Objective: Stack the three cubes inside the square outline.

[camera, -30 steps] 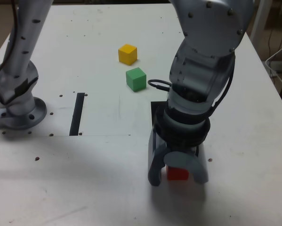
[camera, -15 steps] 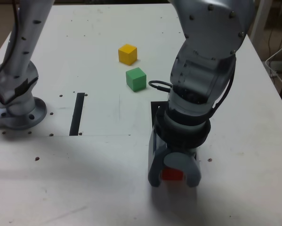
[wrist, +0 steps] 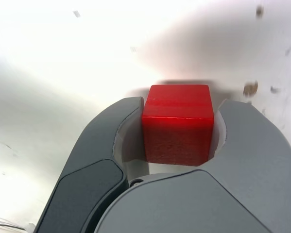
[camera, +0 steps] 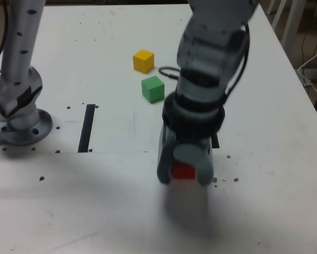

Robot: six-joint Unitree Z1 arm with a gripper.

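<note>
Yellow cube (camera: 143, 61), green cube (camera: 153, 89) on table (camera: 110, 201), near each other, likely awaiting stacking. Gripper (camera: 184, 177) pinches red cube (camera: 183, 171) by opposite sides, probably so it sets down flat in the outline.

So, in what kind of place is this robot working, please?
Probably a robotics lab or test bench. A jointed grey robot arm holds a small red cube over a scuffed white tabletop, near a yellow cube, a green cube and a straight black strip.
</note>
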